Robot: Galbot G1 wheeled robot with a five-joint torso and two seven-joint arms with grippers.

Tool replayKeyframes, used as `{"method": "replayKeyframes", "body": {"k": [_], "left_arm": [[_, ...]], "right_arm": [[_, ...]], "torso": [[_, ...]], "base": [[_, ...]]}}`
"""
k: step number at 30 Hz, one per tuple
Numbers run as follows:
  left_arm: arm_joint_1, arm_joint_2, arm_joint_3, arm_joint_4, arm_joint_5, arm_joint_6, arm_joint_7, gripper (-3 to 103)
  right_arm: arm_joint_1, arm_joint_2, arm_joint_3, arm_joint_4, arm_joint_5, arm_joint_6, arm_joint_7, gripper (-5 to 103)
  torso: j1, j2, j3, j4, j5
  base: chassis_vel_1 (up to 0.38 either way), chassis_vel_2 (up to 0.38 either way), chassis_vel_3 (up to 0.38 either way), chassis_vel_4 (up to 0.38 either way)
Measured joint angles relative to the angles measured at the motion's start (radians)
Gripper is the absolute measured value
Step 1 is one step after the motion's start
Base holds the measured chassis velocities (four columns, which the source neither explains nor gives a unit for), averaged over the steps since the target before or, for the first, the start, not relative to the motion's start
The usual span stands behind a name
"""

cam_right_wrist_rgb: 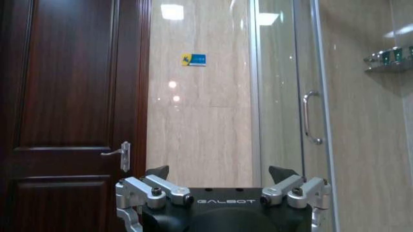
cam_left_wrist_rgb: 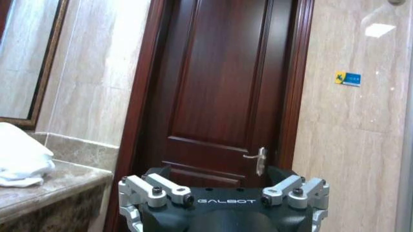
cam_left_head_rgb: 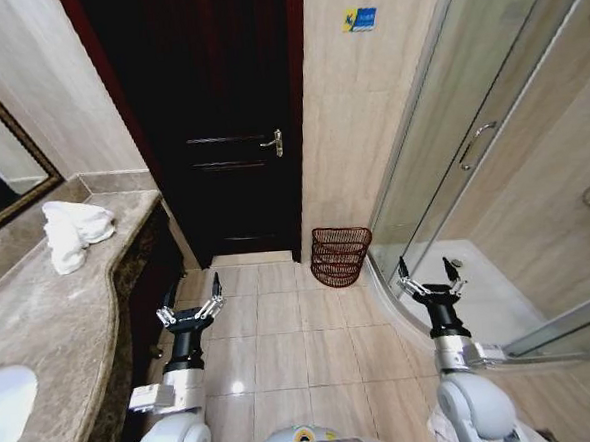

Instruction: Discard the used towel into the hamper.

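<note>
A crumpled white towel (cam_left_head_rgb: 73, 233) lies on the marble counter (cam_left_head_rgb: 51, 326) at the left, near the mirror; the left wrist view catches the towel (cam_left_wrist_rgb: 22, 162) on the counter's end. The hamper (cam_left_head_rgb: 339, 255), a small reddish-brown wire basket, stands on the floor against the wall between the door and the shower. My left gripper (cam_left_head_rgb: 190, 296) hangs open beside the counter's front, well below and right of the towel. My right gripper (cam_left_head_rgb: 429, 274) is open near the shower's curved edge, right of the hamper. Both hold nothing.
A dark wooden door (cam_left_head_rgb: 225, 135) with a lever handle is shut straight ahead. A glass shower enclosure (cam_left_head_rgb: 472, 160) fills the right side. A sink basin (cam_left_head_rgb: 4, 404) sits at the counter's near end. Tiled floor (cam_left_head_rgb: 282, 332) lies open between counter and shower.
</note>
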State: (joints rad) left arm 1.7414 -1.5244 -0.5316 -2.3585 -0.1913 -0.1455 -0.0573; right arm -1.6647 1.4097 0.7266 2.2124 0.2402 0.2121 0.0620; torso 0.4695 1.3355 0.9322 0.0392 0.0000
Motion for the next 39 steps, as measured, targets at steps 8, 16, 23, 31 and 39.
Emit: {"method": "replayKeyframes", "body": {"k": [8, 16, 23, 31, 39], "left_arm": [[-0.003, 0.003, 0.003, 0.002, -0.001, -0.001, -0.002, 98], [-0.006, 0.007, 0.001, 0.002, -0.004, -0.001, -0.008, 98], [-0.006, 0.005, 0.000, -0.003, -0.005, -0.009, -0.009, 99], [-0.008, 0.004, -0.002, 0.001, -0.003, -0.015, -0.011, 99], [-0.014, 0.005, -0.005, 0.007, -0.005, -0.017, -0.015, 99]], "right_arm": [[0.000, 0.004, -0.006, -0.002, -0.004, 0.002, -0.001, 100], [0.007, 0.005, -0.008, -0.009, -0.006, 0.004, -0.002, 100], [0.008, 0.008, -0.010, -0.017, -0.007, 0.016, -0.006, 100], [0.011, 0.008, -0.014, -0.023, -0.011, 0.017, -0.007, 100], [0.022, 0.006, -0.014, -0.041, -0.025, 0.030, -0.019, 100]], "torso": [[0.001, 0.000, 0.000, 0.0002, 0.0005], [0.001, 0.000, 0.000, 0.0000, -0.0006], [0.000, 0.000, 0.000, 0.0000, 0.0004], [0.000, 0.000, 0.000, -0.0001, 0.0000], [0.001, 0.000, 0.000, -0.0001, 0.0000]], "base": [[-0.172, 0.165, 0.158, -0.163], [-0.168, 0.157, 0.161, -0.172], [-0.130, 0.146, 0.135, -0.152], [-0.148, 0.133, 0.143, -0.137], [-0.124, 0.115, 0.109, -0.122]]}}
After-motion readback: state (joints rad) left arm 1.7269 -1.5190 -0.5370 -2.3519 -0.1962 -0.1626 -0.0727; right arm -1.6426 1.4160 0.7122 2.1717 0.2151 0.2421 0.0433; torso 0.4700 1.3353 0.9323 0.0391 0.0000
